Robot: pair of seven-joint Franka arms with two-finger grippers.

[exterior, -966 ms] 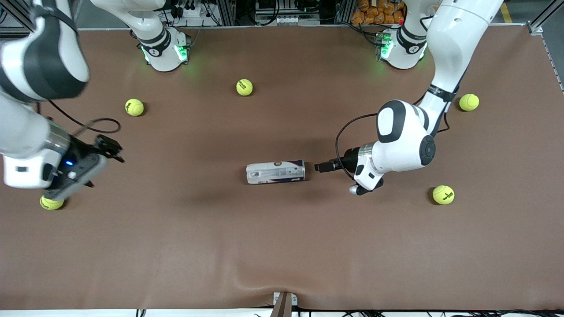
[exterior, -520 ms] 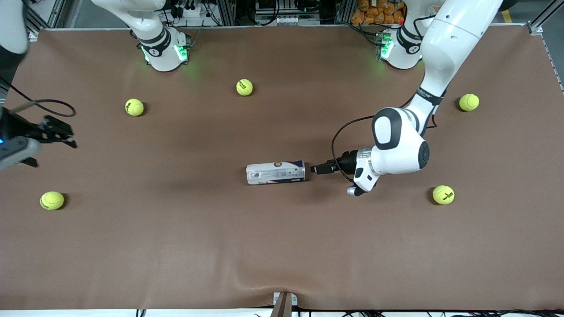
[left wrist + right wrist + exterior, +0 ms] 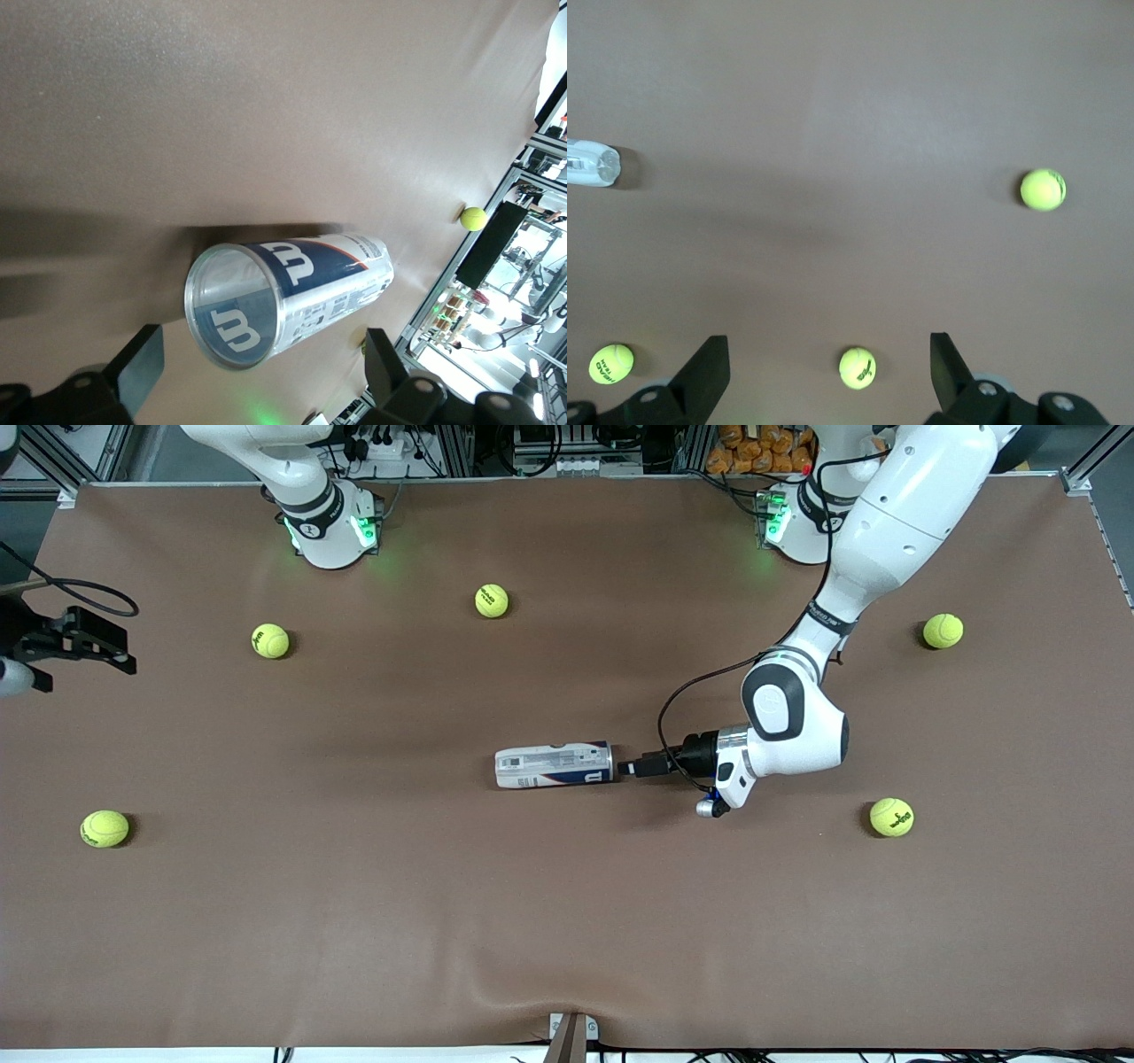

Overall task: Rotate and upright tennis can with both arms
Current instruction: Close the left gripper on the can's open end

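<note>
Black left gripper (image 3: 625, 768) sits low at the can's (image 3: 555, 765) open end, fingers (image 3: 142, 367) spread wide, nothing held. Can lies on its side mid-table, long axis running between the arms' ends, mouth toward left gripper. Left arm is much nearer. Right gripper (image 3: 84, 645), fingers apart & empty, waits over table's edge at the right arm's end. Balls (image 3: 269, 640) well apart from can; plenty of room.

"W" logo on tennis can (image 3: 292, 297)
</note>
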